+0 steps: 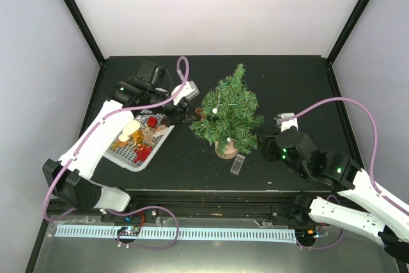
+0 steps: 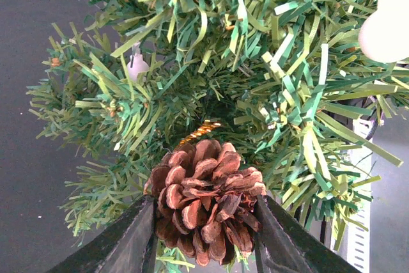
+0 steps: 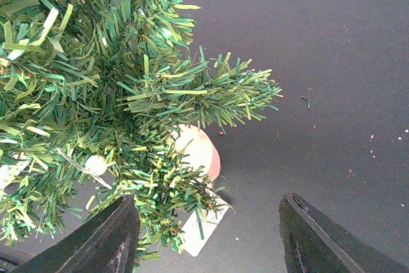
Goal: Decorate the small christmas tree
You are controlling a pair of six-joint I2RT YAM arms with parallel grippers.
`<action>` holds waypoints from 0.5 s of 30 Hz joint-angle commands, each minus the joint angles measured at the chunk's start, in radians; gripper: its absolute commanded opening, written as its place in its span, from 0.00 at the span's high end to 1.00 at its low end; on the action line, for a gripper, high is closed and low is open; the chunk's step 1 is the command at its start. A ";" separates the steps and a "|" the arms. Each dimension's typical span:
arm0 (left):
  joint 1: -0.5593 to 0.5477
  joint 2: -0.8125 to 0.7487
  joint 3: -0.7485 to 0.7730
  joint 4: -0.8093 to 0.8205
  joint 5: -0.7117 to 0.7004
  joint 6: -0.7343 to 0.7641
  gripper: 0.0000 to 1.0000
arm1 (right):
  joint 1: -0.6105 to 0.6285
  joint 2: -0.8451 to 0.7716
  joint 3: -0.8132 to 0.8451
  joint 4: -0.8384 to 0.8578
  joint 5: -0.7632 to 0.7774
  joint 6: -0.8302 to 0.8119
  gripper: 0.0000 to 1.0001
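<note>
The small christmas tree (image 1: 229, 110) stands upright near the middle of the black desk (image 1: 287, 81), on a round light wooden base (image 1: 226, 150). Its branches are bristly green needles. Two white ball ornaments (image 1: 216, 110) hang among the needles, one on the upper left side and one low, just above the base.

A brown pine cone (image 2: 204, 199) sits against the tree's left-side branches. A short gold loop shows at its top and runs into the needles. The left end effector (image 2: 204, 212) is part open around this pine cone: one dark finger stands at each flank, and the cone sits between them, not yet gripped. In the left wrist view a small silver ornament (image 2: 136, 65) hangs in the branches above and left of the cone, and a white ball (image 2: 383, 30) shows at the upper right edge.

The right end effector (image 3: 208, 234) sits on the right of the tree, pointing at it. Its fingers stand wide apart and hold nothing. The left finger (image 3: 108, 234) is close to the needles; whether it touches them cannot be told.

A small clear tag (image 1: 238, 164) lies flat on the desk just beside the base, on its near side.

A grey perforated tray (image 1: 131, 163) lies on the desk to the left of the tree, under the left arm. It holds loose decorations, among them yellow and red pieces (image 1: 152, 121).
</note>
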 commanded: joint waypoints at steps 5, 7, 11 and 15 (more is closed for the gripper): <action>-0.047 0.055 0.070 0.001 -0.010 0.006 0.58 | 0.006 -0.009 0.009 0.008 0.033 0.004 0.39; -0.064 0.080 0.104 -0.021 -0.021 0.013 0.58 | 0.006 -0.010 0.010 0.009 0.031 0.005 0.39; -0.080 0.119 0.143 -0.039 -0.055 0.023 0.58 | 0.005 -0.017 0.009 0.004 0.029 0.008 0.39; -0.082 0.126 0.146 -0.032 -0.100 0.029 0.57 | 0.005 -0.026 0.005 0.001 0.031 0.010 0.39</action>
